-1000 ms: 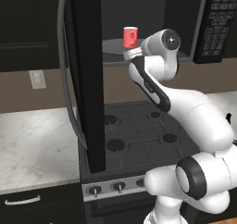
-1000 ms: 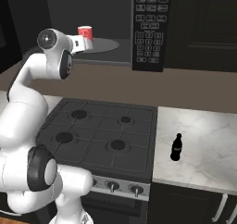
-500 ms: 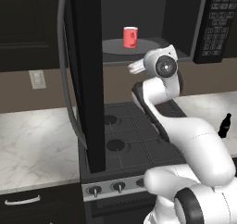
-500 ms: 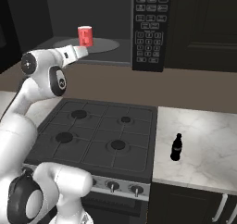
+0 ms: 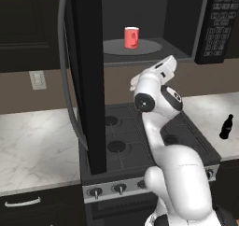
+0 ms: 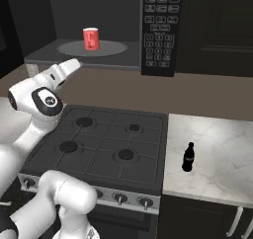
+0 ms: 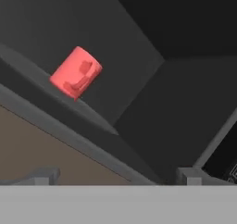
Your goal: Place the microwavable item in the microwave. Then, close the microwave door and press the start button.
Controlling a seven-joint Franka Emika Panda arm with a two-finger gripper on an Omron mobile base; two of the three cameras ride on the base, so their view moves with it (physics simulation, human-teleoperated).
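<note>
standing red cylindrical mug (image 5: 131, 37), round grey turntable (image 5: 144, 46)

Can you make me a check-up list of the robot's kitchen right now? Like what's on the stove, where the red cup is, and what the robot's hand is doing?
Surface: stove top with four burners, nothing on them; marble counters either side.
Job's things: red cup stands upright on the round turntable plate inside the microwave. The microwave door stands wide open. The keypad is untouched.
Clutter: one small black bottle upright on the right counter.
Gripper: gripper open, holding nothing, below and in front of the microwave opening.
Cables: nothing seen.
Surroundings: dark cabinets, a wall outlet on the left.
</note>
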